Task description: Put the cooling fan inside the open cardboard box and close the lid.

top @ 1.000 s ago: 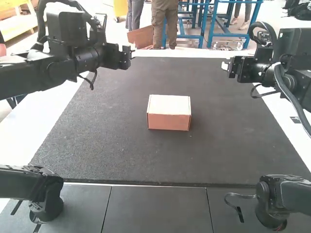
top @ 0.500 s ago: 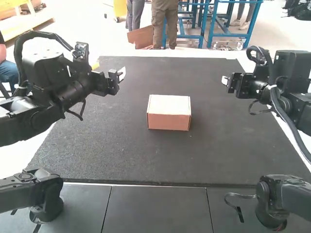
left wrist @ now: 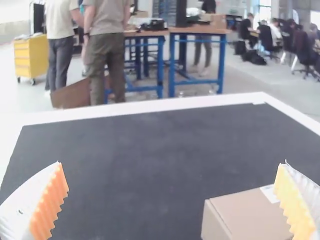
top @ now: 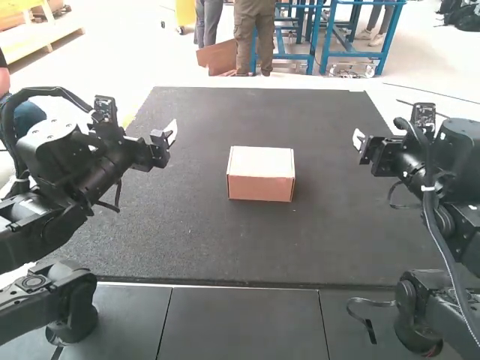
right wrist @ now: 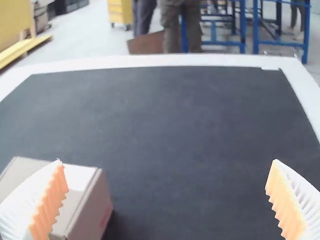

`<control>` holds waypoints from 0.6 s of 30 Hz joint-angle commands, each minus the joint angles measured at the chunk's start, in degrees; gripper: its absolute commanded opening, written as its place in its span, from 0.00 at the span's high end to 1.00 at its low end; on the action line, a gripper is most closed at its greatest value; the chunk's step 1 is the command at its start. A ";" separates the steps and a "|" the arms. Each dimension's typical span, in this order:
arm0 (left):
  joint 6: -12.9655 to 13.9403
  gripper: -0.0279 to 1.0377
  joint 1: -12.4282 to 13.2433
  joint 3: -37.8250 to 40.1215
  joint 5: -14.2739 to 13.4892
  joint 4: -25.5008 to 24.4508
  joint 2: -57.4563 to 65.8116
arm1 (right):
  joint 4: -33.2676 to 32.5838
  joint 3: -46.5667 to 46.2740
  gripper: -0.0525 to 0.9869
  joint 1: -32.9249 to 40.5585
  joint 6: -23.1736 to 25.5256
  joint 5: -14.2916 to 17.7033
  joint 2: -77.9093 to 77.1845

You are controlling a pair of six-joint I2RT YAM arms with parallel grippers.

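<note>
Bright even light from the far side, soft shade across the cardboard box (top: 261,186) front.

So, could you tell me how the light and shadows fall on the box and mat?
High view: the box has a pale top and darker front, barely any shadow on the mat. Right wrist view: its side is shaded. Left wrist view: the mat is evenly lit.

Cameras: one high, two on the wrists.
The high view looks forward and down over the counter (top: 401,105) from behind both arms. Each wrist view sits low, facing across the black mat (top: 187,217). All three share the cardboard box (top: 260,174).
</note>
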 commanded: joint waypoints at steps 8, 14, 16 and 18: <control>0.73 0.06 0.33 -5.30 0.08 -0.86 -9.59 | 3.02 -5.68 0.08 -0.74 -0.61 3.06 -9.50; 0.82 0.06 0.15 -8.11 0.78 -4.55 -16.98 | 4.34 -9.11 0.08 -0.48 -1.66 3.50 -11.43; 0.90 0.07 -0.03 -9.08 0.96 -6.40 -19.79 | 5.04 -9.72 0.08 -0.39 -2.02 3.24 -11.52; 0.90 0.07 -0.03 -10.04 2.01 -8.59 -22.69 | 5.04 -10.34 0.08 -0.39 -2.98 3.15 -11.52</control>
